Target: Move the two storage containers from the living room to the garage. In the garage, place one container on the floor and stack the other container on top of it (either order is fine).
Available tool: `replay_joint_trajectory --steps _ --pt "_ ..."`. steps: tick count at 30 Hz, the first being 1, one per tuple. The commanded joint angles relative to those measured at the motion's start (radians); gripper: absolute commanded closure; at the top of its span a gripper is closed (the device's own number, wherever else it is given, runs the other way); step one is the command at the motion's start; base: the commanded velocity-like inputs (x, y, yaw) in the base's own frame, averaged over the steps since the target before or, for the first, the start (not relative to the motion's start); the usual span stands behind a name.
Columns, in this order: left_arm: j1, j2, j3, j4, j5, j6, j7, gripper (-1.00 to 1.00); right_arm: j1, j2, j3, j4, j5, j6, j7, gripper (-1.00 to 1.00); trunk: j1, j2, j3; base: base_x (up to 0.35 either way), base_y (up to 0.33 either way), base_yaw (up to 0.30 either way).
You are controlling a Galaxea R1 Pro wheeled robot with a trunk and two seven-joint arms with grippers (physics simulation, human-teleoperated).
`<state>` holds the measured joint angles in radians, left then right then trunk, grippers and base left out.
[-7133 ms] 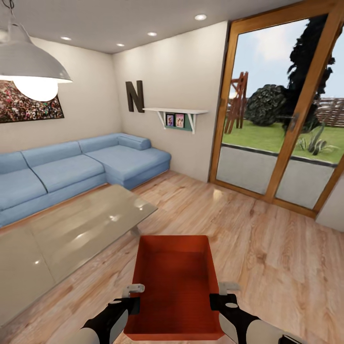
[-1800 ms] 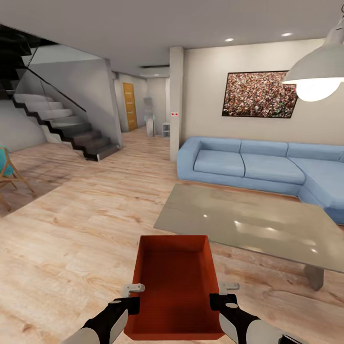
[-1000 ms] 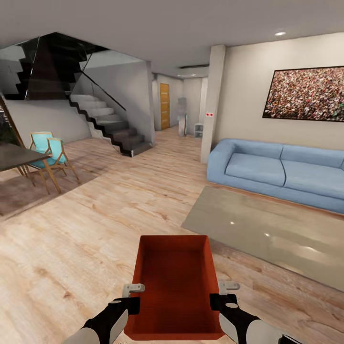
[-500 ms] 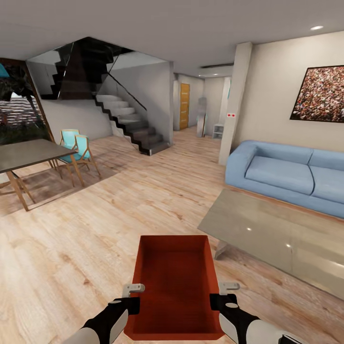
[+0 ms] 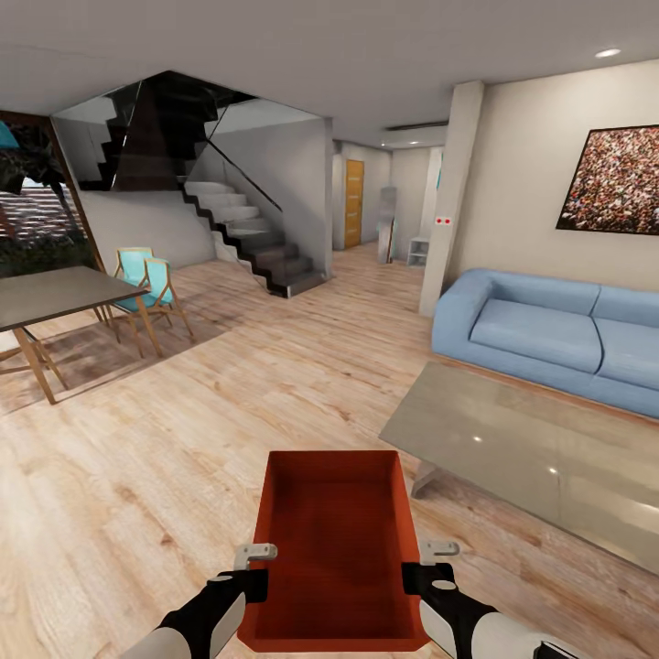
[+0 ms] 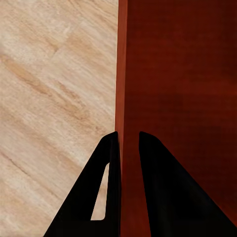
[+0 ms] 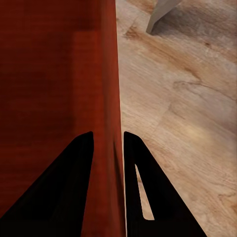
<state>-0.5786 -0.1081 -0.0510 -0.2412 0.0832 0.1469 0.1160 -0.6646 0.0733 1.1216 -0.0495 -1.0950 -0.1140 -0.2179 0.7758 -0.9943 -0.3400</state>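
While the robot stands in the living room on the light wood-plank floor (image 5: 183,458), one red-orange storage container (image 5: 334,549) is carried at the lower centre of the head view, open top up and level, apparently empty. The left hand (image 5: 258,569) is clamped on the container's left wall and the right hand (image 5: 419,567) on its right wall, roughly opposite each other near the end closest to the robot. In the left wrist view the two dark fingers (image 6: 111,187) straddle the thin wall (image 6: 126,148), one inside the bin and one outside; the right wrist view shows the same pinch, fingers (image 7: 84,187) either side of the wall (image 7: 111,148).

Judgement: gripping both side walls keeps the bin balanced, and holding it close in front of the trunk suits travel.

Surroundings: a low beige surface (image 5: 540,458) lies at the right, just beyond the container, with the blue sofa (image 5: 549,334) behind it. A staircase (image 5: 247,247) rises at upper left, a hallway with an orange door (image 5: 354,203) opens at upper centre, and a dining table with turquoise chairs (image 5: 146,284) sits at the left edge.

Judgement: the task is at an early transport stage; the hallway is the likely exit, and the surface's near corner warrants clearance.
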Motion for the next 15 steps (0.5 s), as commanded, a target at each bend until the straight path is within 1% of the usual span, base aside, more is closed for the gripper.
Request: replay_joint_trajectory --steps 1,10,15 --pt "0.000 0.001 -0.015 0.002 0.023 0.006 0.011 1.00 -0.001 -0.013 -0.009 0.000 0.001 -0.012 -0.020 1.00 0.000 -0.001 -0.001 0.000 0.000 0.000" --pt "0.000 0.001 -0.015 0.003 0.023 0.011 0.010 1.00 -0.001 -0.013 -0.008 0.000 0.000 -0.013 -0.018 1.00 0.000 -0.001 -0.001 0.011 0.000 0.000" --pt "0.000 0.001 -0.015 0.003 0.023 0.015 0.006 1.00 -0.001 -0.013 -0.009 0.000 0.000 -0.013 -0.019 1.00 0.000 -0.001 -0.001 0.235 0.084 0.000"
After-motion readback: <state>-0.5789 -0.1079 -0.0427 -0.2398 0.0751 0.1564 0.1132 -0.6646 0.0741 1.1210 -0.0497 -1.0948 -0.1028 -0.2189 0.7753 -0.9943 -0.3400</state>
